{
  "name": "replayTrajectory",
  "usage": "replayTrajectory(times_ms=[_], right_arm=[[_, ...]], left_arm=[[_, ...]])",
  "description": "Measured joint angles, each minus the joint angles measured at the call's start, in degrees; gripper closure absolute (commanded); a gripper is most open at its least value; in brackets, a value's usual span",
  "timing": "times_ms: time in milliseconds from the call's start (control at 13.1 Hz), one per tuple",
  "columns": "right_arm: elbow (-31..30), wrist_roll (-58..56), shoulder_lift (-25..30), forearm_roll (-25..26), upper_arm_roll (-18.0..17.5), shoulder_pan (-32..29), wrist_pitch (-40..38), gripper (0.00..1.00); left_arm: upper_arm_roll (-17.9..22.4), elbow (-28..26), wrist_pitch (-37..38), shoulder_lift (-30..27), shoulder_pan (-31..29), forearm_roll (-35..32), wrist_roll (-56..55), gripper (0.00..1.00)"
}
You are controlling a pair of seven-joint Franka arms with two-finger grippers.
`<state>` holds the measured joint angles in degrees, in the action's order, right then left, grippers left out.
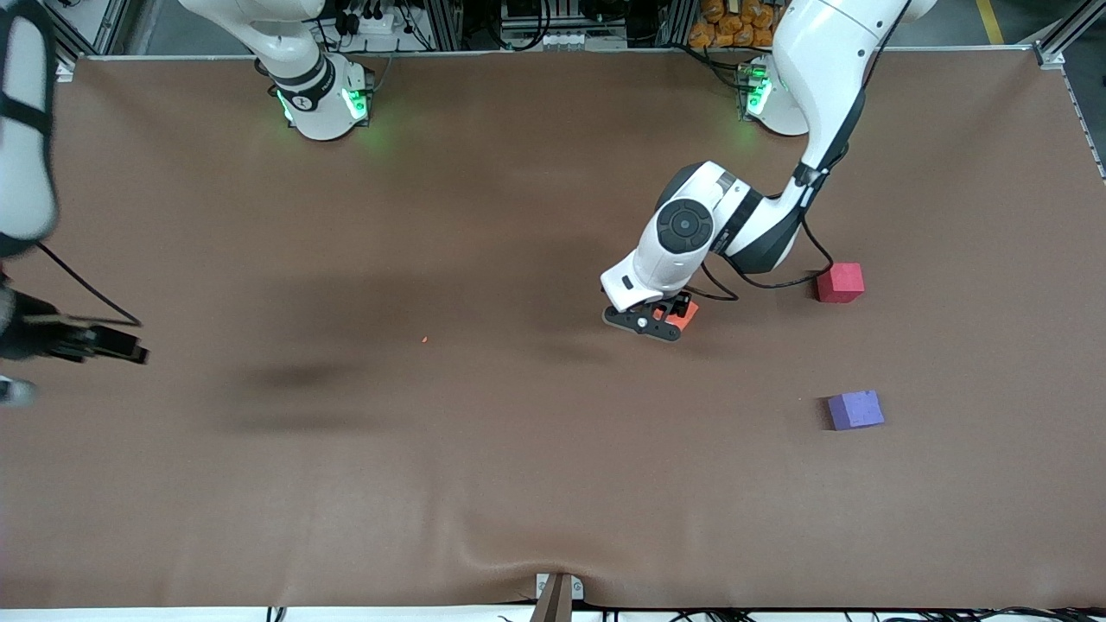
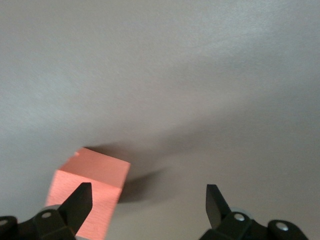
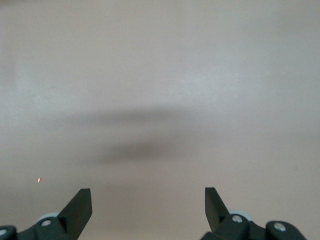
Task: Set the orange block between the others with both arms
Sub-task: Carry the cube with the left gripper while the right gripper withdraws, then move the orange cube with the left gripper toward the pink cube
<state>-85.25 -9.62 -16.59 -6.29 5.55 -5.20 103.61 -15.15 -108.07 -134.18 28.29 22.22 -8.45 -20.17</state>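
The orange block [image 1: 686, 316] [image 2: 90, 175] rests on the brown table, near the middle. My left gripper [image 1: 670, 321] [image 2: 147, 192] hangs low right over it, open and holding nothing. In the left wrist view the block sits off-centre, partly covered by one fingertip [image 2: 80, 200], and bare table fills the rest of the gap. The red-pink cube [image 1: 840, 282] and the purple-blue cube [image 1: 855, 409] stand toward the left arm's end, the purple one nearer the front camera. My right gripper [image 1: 130, 350] [image 3: 148, 196] moves open over bare table at the right arm's end.
A tiny orange crumb [image 1: 425, 339] [image 3: 39, 180] lies on the table between the two grippers. A dark cable [image 1: 778, 281] loops down from the left arm toward the red-pink cube. A small bracket [image 1: 557, 596] sits at the table's near edge.
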Motion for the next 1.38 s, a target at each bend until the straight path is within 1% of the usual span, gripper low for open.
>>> replayTrajectory(times_ms=[76,153,306,535,688,993,1375], right_arm=[[-0.7,-0.8,1.9,0.3,0.0,-0.6,-0.1,0.00],[-1.3,-1.2,3.6,1.1,0.0,-0.8,0.0,0.00],[-2.1,-1.3,7.0,2.2,-0.5,-0.8,-0.1,0.00],[-3.4,-1.3,11.5,3.2,-1.2,0.6,-0.5,0.00],[-4.4,-0.8,13.9,4.7,-1.4,2.2,-1.7,0.00],[-5.6,3.8,16.4,5.6,-1.4,3.6,-8.0,0.00],[-6.1,8.5,18.8,6.0,-1.4,6.0,-9.1,0.00]], left_arm=[[0.0,0.0,0.0,0.0,-0.1,-2.7,0.0,0.00],[0.0,-0.1,0.0,0.0,-0.1,-4.0,0.0,0.00],[0.0,-0.6,-0.7,0.0,-0.2,-4.9,0.0,0.00],[0.0,-3.9,-6.2,-0.1,-1.7,-5.1,0.1,0.00],[0.0,-5.4,-7.8,-0.1,-2.7,-5.1,0.2,0.00],[-0.1,-6.3,-7.9,-1.0,-3.3,-5.1,0.2,0.00],[-0.1,-7.8,-8.0,-1.3,-3.3,-5.1,0.2,0.00]])
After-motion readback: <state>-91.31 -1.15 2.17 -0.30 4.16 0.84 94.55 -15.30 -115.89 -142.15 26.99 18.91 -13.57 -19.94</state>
